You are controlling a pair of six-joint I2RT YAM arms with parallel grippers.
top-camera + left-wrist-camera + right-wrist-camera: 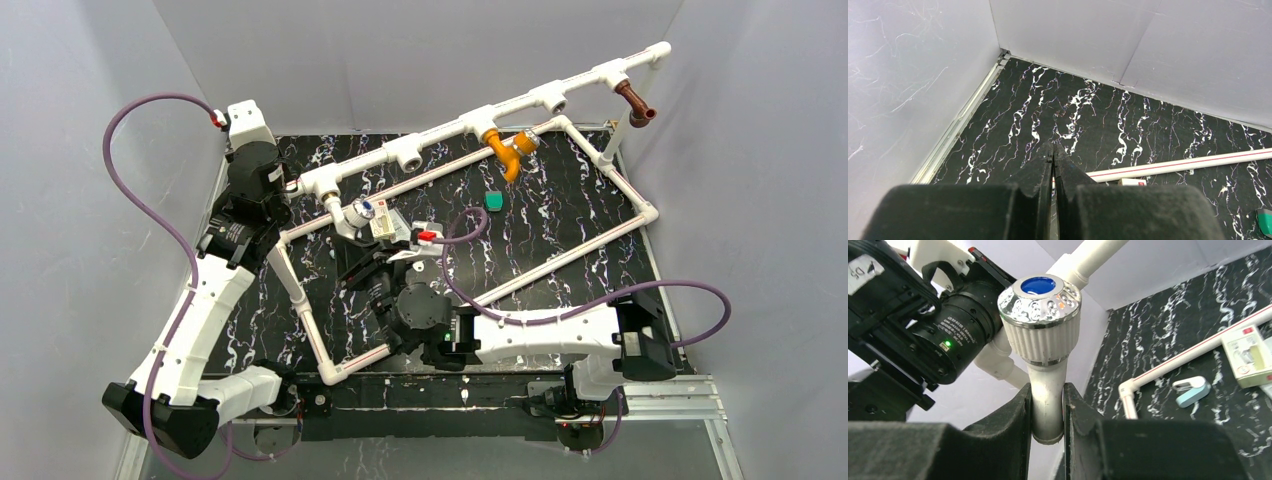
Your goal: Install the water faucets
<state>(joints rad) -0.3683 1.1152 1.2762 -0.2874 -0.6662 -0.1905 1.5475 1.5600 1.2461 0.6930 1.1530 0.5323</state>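
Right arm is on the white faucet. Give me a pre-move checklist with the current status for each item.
1. Right pincer grip on white faucet: ok, clamped on its stem from both sides.
2. White faucet seated in the T-fitting: looks ok, the stem runs up into the fitting.
3. Left pincer free: ok, shut on nothing, over the table.
4. Room around the white faucet: probably not ok, the left arm's wrist sits close beside it.
5. Orange faucet and reddish-brown faucet on the pipe frame: ok.
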